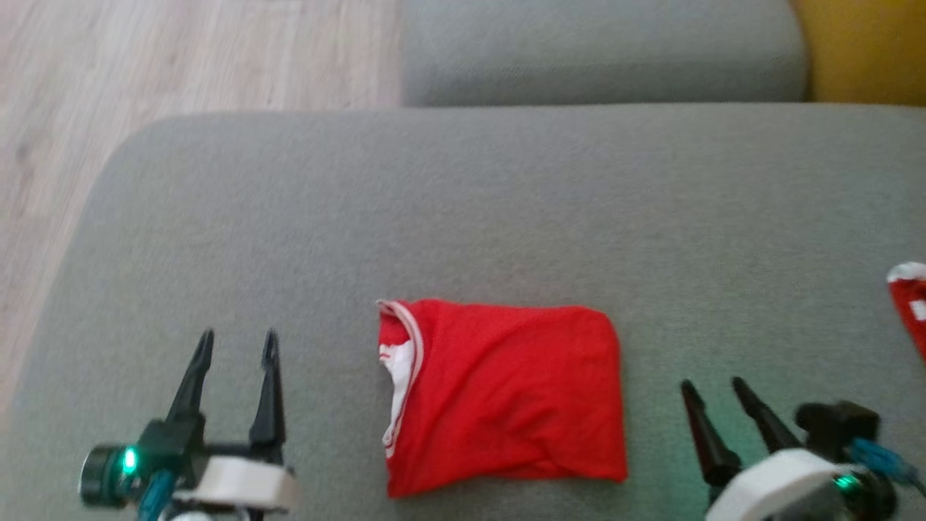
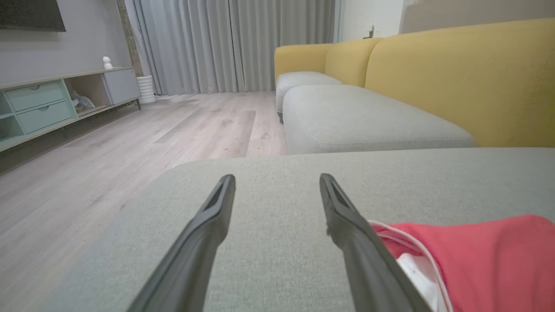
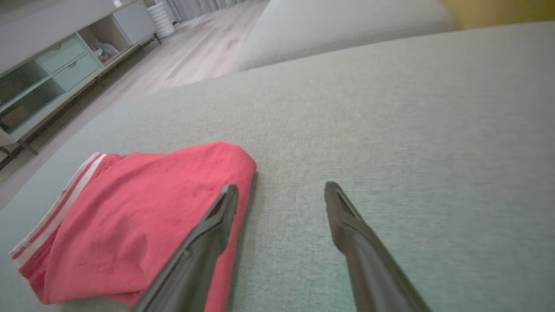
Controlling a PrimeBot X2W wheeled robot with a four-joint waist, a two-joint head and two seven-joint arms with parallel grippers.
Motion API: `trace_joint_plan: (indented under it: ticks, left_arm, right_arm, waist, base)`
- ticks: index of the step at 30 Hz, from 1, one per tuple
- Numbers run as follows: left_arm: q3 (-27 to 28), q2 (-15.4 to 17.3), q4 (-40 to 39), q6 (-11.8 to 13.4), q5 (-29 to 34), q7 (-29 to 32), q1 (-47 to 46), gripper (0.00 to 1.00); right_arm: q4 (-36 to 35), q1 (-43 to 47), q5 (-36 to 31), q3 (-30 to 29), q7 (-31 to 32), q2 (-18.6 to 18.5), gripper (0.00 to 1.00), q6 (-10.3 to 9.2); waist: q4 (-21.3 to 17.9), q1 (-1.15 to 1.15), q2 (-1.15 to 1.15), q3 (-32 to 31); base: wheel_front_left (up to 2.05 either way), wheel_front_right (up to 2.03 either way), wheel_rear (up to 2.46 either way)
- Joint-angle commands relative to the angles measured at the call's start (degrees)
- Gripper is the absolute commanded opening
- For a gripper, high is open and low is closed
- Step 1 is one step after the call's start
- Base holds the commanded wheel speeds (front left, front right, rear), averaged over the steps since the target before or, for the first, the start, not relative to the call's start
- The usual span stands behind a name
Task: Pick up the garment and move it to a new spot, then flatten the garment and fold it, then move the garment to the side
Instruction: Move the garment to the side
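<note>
Head view: the folded red garment [image 1: 503, 394] lies flat on the grey cushion [image 1: 506, 202], between the left gripper [image 1: 239, 339] and the right gripper [image 1: 712, 387]; both are spread wide and empty. Left wrist view: garment just beside the right-hand finger; fingers over bare cushion. Right wrist view: left-hand finger overlaps the garment's edge; contact unclear; nothing gripped.

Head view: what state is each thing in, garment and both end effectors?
Red garment: folded into a compact rectangle, lying on the grey cushion, not held.
Left end effector: open, empty, left of the garment, clear of it.
Right end effector: open, empty, right of the garment.
Second red cloth: at the right edge, cut off; state unclear.
</note>
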Motion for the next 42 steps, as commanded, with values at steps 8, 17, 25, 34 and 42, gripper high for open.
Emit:
trace_joint_plan:
  ticks: [8, 17, 25, 34, 42]
  left_arm:
    - [0.6, -1.8, 1.1, -3.5, 1.3, -3.2, -11.0, 1.00]
    - [1.1, -3.8, 3.2, -5.2, 2.3, -4.4, -13.3, 1.00]
    - [3.4, -4.8, 2.4, -5.9, 3.2, -4.6, -12.1, 1.00]
    - [7.5, -5.4, -1.0, -6.0, 4.4, -4.6, -9.4, 1.00]
    - [7.7, -5.2, -3.2, -7.2, 5.9, -4.6, -10.3, 1.00]
  right_arm:
    - [10.7, -10.7, 3.6, 5.0, 0.8, 0.4, 1.00, -0.03]
    - [19.6, -13.4, 7.0, 7.6, 8.1, 0.9, 0.65, -0.03]
    - [12.2, -14.2, 3.4, 8.3, 4.9, -1.9, 0.00, -0.03]
    - [2.3, -14.4, 0.3, 5.4, 6.2, -8.8, 0.00, -0.03]
    - [1.5, -21.7, 1.5, 0.3, 9.0, -17.0, 0.00, -0.03]
  waist:
    - [7.1, 0.00, 0.00, 6.8]
    - [9.4, 0.00, 0.00, 7.9]
    - [6.5, 0.00, 0.00, 7.9]
    - [-6.0, 0.00, 0.00, 9.0]
    - [-16.6, 0.00, 0.00, 13.5]
  base:
    - [0.00, 0.00, 0.00]
    - [0.00, 0.00, 0.00]
    - [0.00, 0.00, 0.00]
    - [0.00, 0.00, 0.00]
    - [0.00, 0.00, 0.00]
